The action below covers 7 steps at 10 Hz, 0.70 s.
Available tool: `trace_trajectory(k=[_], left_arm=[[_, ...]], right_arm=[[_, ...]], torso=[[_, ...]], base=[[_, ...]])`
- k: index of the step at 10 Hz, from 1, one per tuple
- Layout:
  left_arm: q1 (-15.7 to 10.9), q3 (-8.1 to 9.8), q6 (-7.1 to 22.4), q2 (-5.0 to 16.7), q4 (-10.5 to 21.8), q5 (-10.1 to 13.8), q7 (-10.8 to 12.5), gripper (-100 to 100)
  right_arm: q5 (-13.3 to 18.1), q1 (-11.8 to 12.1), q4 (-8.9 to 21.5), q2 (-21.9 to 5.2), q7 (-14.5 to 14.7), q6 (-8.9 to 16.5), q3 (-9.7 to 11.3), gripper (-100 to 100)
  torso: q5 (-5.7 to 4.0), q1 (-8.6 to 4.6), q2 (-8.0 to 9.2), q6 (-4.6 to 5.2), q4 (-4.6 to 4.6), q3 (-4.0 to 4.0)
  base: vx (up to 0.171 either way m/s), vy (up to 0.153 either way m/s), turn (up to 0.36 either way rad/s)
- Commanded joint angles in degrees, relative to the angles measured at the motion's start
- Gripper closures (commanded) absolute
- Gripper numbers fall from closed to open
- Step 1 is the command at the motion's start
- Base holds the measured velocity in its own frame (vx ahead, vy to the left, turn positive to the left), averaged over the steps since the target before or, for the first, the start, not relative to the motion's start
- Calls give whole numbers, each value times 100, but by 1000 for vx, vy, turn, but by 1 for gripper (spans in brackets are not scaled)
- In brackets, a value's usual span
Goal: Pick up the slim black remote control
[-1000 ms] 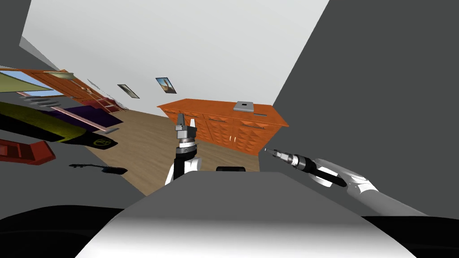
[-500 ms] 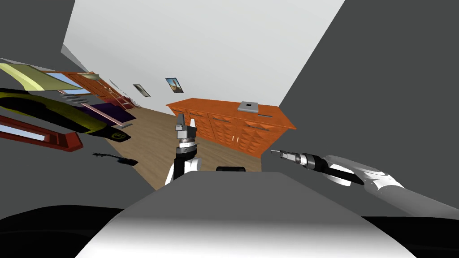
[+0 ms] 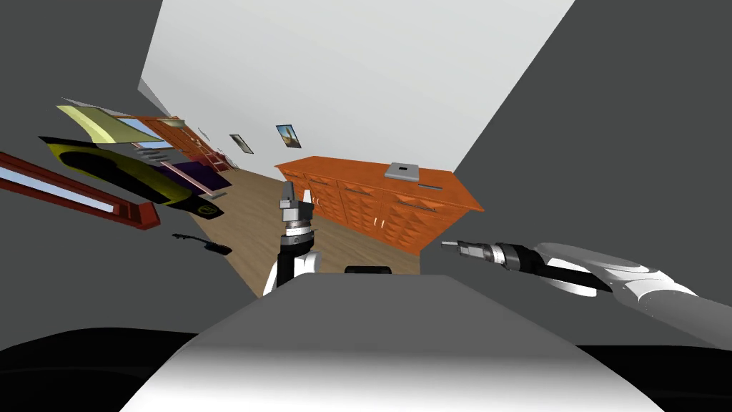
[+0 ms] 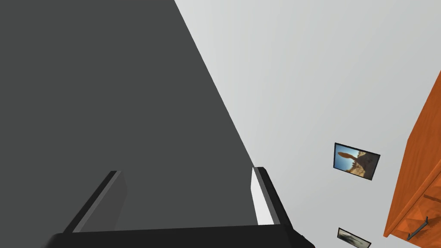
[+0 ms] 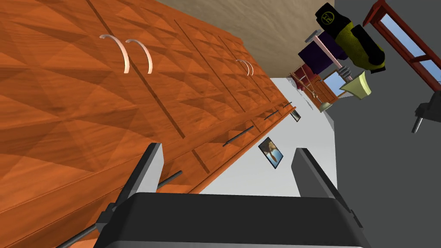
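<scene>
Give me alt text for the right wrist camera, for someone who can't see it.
The right gripper, fingers open and empty, faces the front of an orange wooden sideboard. Beyond the sideboard's end, a small framed picture hangs on a white wall.

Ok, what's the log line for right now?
left hand open, raised | right hand open, facing orange sideboard | slim dark remote on sideboard top, not held

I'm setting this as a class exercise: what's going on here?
A two-armed robot stands before an orange sideboard. The left tool and the right tool are open and hold nothing. A slim dark object, possibly the remote, lies on the sideboard's top beside a flat grey box; neither tool touches it.
</scene>
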Motion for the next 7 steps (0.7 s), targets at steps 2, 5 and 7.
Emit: trace_trajectory(k=[2,5,7], left_arm=[[1,1,0,0,0,0,0,0],[1,1,0,0,0,0,0,0],[1,1,0,0,0,0,0,0]], right_arm=[[62,-70,250,-327,-1,-123,36,-100],[294,-71,764,-912,106,-327,124,-100],[294,-71,776,-1134,106,-327,124,-100]], torso=[[0,-1,-1,7,0,-1],[0,-1,-4,6,-1,-2],[-1,-2,-10,8,-2,-6]], base=[[15,5,63],[29,9,227],[32,-4,43]])
